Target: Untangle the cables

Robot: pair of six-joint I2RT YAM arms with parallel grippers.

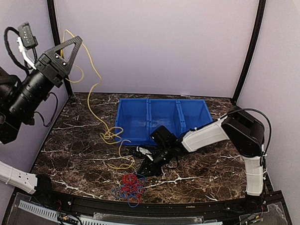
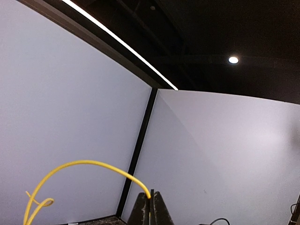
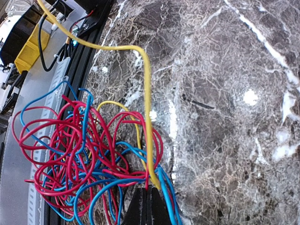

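Cables (image 1: 131, 186) lie as a red-and-blue bundle on the dark marbled tabletop (image 1: 78, 154), close to its near edge and in front of a blue bin (image 1: 134, 134). The bin stands at the middle back and has three compartments side by side, showing only their blue floors. On the left, the left arm (image 1: 26, 94) is raised high by the wall, its left claw (image 1: 73, 42) pointing up and clenched on a yellow cable (image 1: 94, 72). This cable arcs from the tips, drops to the tabletop and coils just left of the bin. On the right, the right arm (image 1: 209, 132) reaches low and leftward across the tabletop. Its right claw (image 1: 143, 169) is down just beside the bundle, closed, with a yellow cable running into its tips. Whether that is the same strand cannot be told. The bundle is a mass of thin red and blue loops threaded through one another, with blue strands passing right beside the closed fingers.
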